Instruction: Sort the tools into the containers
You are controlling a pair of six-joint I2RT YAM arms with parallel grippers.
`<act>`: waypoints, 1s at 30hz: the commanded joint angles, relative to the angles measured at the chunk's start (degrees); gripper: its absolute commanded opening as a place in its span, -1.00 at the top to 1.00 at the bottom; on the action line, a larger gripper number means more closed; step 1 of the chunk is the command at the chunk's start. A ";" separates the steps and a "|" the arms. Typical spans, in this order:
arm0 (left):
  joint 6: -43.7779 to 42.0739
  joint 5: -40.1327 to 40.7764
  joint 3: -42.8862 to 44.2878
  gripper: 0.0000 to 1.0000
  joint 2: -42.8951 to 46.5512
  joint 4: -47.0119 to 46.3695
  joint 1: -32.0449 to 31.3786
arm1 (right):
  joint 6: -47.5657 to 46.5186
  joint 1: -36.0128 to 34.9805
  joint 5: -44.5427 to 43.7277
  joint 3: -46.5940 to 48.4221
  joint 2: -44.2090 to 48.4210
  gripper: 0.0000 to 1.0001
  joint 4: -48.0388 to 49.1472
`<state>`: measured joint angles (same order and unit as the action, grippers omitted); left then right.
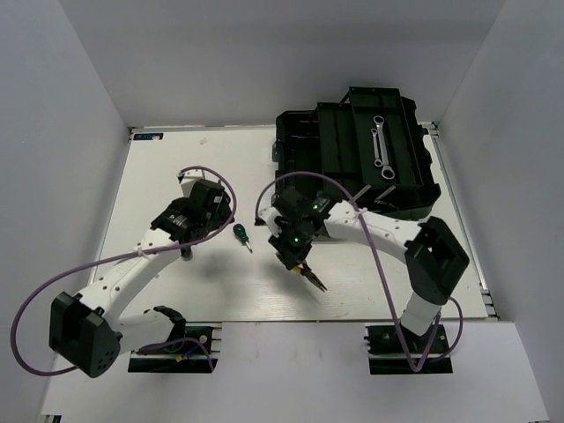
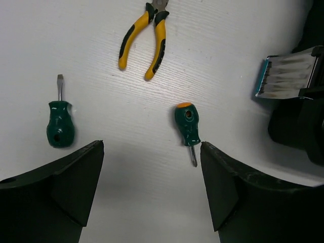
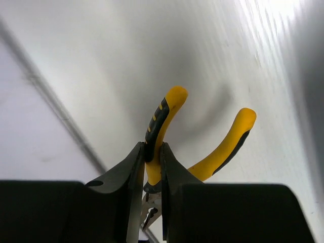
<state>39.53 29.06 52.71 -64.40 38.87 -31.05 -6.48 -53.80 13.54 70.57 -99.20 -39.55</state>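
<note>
Well, the right fingers (image 3: 134,177) are pinched on one yellow handle of a pair of pliers (image 3: 167,121), with the other handle standing free beside it. From above, the nose pokes out below the grip, over the near middle of the desk (image 1: 220,159), and it looks lifted clear.

Over to the left fingers (image 2: 55,187): spread wide, holding nothing, hanging over an orange-capped green screwdriver (image 2: 188,124) that lies between them in the wrist view. Just left of it lies a second green screwdriver (image 2: 60,125), and beyond both a second pair of pliers (image 2: 144,40), flat on the desk.

Further out, the black toolbox (image 1: 300,141) sits at the far right with silver wrenches (image 1: 381,148) already in its tray. My reckoning: wrenches sorted, one pair of pliers in hand, and three tools waiting on the desk.
</note>
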 commanded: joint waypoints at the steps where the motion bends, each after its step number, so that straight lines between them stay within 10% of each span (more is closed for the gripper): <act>1: -2.43 -7.25 1.61 -0.74 -2.83 -4.23 3.79 | -2.83 0.10 10.36 10.43 6.03 1.00 -6.14; 13: -14.81 -18.87 11.00 -0.58 -21.45 -9.96 16.11 | -1.52 9.85 -7.63 33.48 -0.02 1.00 5.44; 30: -28.63 -16.40 18.66 -0.54 -36.76 -8.02 19.62 | -3.54 19.78 -3.87 44.31 -19.10 0.78 19.25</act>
<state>12.82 11.57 68.73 -101.67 30.37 -12.34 -9.32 -34.81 8.84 109.56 -119.83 -25.85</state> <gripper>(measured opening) 0.775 0.192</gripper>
